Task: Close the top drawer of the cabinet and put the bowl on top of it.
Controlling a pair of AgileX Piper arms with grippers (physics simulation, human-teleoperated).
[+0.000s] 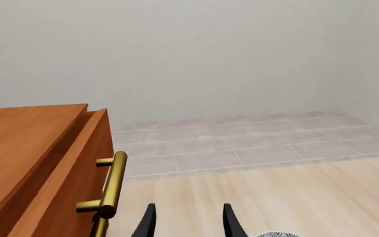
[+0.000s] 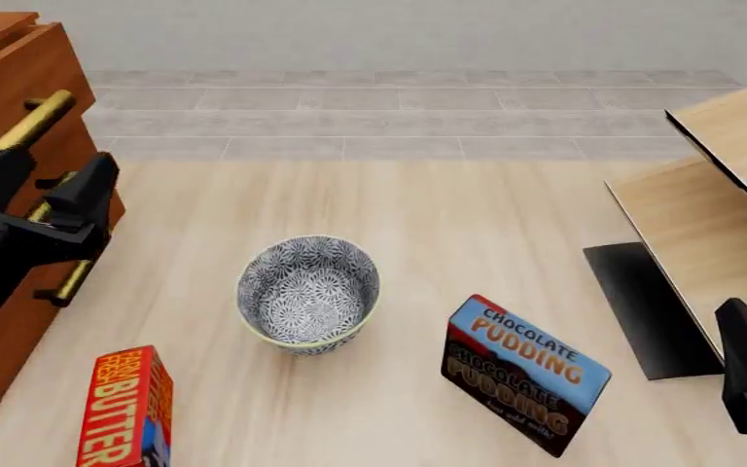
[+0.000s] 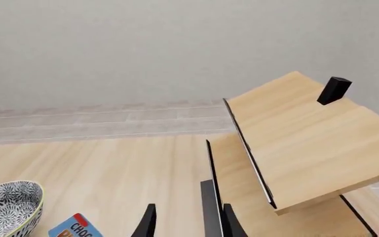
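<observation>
Left wrist: the left claw (image 1: 186, 223) is open beside the drawer (image 1: 77, 163), which stands slightly proud of the cabinet (image 1: 18, 143).

Front: the bowl (image 2: 308, 292) sits upright mid-tabletop (image 2: 478, 224), between butter box (image 2: 124, 409) and pudding box (image 2: 523, 375).

Right wrist: the right claw (image 3: 186, 223) is open, near the pale shelves (image 3: 295, 143).

Cabinet (image 2: 17, 88): reddish-brown wood, satin. Handle (image 1: 112, 185): glossy brass-like metal. Bowl (image 2: 308, 292): patterned, possibly glazed ceramic. Table (image 2: 478, 224): pale matt wood grain.
</observation>
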